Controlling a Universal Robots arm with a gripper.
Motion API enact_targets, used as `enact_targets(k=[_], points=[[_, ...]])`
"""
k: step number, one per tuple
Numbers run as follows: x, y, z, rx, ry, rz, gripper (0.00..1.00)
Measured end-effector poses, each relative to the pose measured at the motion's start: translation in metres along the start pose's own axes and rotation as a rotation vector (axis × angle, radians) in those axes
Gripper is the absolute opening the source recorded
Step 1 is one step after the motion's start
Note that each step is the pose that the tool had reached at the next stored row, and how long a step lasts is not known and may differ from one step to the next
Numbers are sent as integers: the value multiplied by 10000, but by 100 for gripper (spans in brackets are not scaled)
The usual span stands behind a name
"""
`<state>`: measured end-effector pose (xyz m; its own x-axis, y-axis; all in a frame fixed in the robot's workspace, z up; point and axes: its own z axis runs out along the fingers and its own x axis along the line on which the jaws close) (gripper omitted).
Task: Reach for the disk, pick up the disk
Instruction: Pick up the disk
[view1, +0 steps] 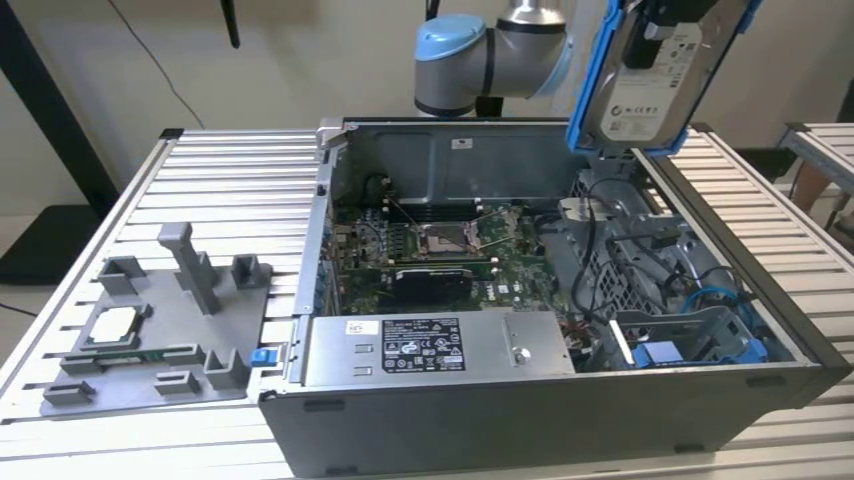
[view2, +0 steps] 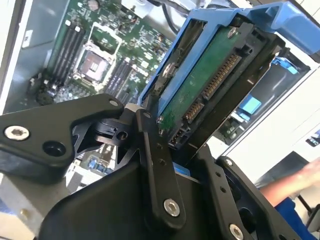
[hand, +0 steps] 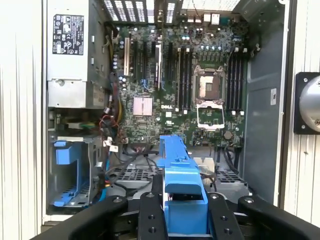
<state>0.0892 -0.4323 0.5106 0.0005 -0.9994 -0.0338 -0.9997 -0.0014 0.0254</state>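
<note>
The disk (view1: 650, 75), silver with a white label and a blue carrier frame, hangs on edge above the open computer case's far right corner in the exterior view. It is clear of the case. My gripper (view2: 176, 142) is shut on it, one black finger (view2: 156, 170) on each side. In the second wrist view the disk's green circuit board and connector (view2: 210, 82) face the camera. In the first wrist view the blue carrier (hand: 181, 187) sits between the fingers (hand: 149, 215), over the case's interior.
The open case (view1: 534, 420) holds a motherboard (view1: 441, 245), a grey box with a black-and-white label (view1: 434, 348) and a blue drive bay (view1: 694, 345). A grey fixture plate (view1: 147, 350) with a small chip lies at the exterior view's left on the slatted table.
</note>
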Motion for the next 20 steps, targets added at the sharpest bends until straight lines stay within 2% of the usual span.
enact_targets(k=[20], points=[[769,-6,-26,0,0,3,0]])
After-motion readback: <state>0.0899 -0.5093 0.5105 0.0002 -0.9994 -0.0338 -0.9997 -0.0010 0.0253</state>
